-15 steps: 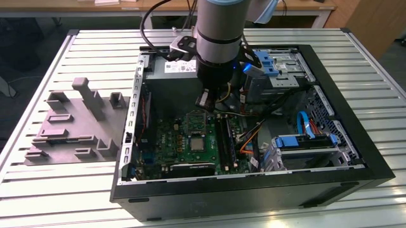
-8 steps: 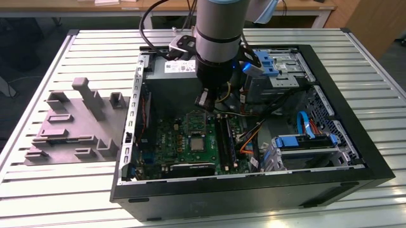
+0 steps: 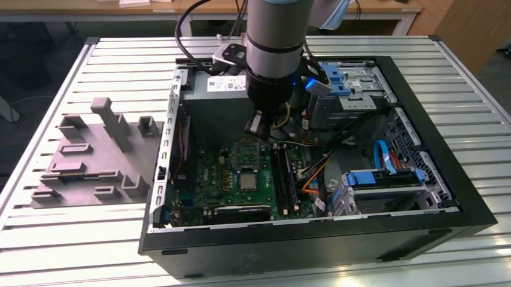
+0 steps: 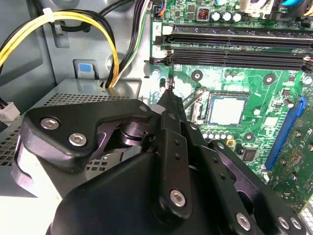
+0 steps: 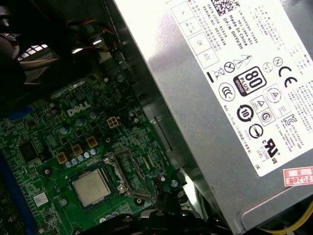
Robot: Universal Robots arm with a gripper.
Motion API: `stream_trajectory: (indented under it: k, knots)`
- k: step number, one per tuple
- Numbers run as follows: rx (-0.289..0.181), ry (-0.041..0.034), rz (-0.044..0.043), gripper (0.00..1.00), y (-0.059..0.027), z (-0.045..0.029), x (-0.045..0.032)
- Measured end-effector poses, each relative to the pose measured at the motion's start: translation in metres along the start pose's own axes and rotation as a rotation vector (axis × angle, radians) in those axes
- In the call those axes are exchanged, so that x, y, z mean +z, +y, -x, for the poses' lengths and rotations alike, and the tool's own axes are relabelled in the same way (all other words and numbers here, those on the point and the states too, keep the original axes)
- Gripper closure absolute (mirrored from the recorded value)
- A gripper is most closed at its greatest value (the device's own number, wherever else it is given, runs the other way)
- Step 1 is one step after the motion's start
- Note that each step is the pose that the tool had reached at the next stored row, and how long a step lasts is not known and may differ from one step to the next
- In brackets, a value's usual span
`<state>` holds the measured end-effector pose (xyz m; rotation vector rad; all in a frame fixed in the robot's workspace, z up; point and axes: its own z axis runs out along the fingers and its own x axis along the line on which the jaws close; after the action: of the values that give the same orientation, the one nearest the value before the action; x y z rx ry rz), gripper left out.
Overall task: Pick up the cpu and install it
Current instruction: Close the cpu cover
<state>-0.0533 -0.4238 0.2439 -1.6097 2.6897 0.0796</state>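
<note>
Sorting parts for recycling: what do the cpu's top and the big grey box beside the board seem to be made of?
The cpu top looks like metal with a dull, pale silvery-beige finish; it is flat and evenly matte, with a soft sheen. The grey box looks like sheet metal, brushed or galvanised: folded edges, and a perforated face in the second wrist view. Its white label looks like paper or film.

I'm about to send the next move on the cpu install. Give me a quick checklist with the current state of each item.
1. cpu lies flat inside the socket: ok.
2. hand is apart from the cpu, beside the socket: ok.
3. Socket is latched over the cpu: no.
4. yellow cables are away from the socket: ok.
5. Clearance between the hand and the power supply: cannot tell.
</note>
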Motion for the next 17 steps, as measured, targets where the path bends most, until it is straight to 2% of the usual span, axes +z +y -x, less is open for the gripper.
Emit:
stream_trajectory:
  k: [8,15,17]
  knots:
    - [0.000,0.0007,-0.0004,0.89,0.0002,-0.0001,-0.0007]
    - [-0.001,0.0304,-0.0163,0.89,0.0012,-0.0010,-0.0007]
    - [-0.001,0.0369,-0.0196,0.89,0.0012,-0.0018,-0.0008]
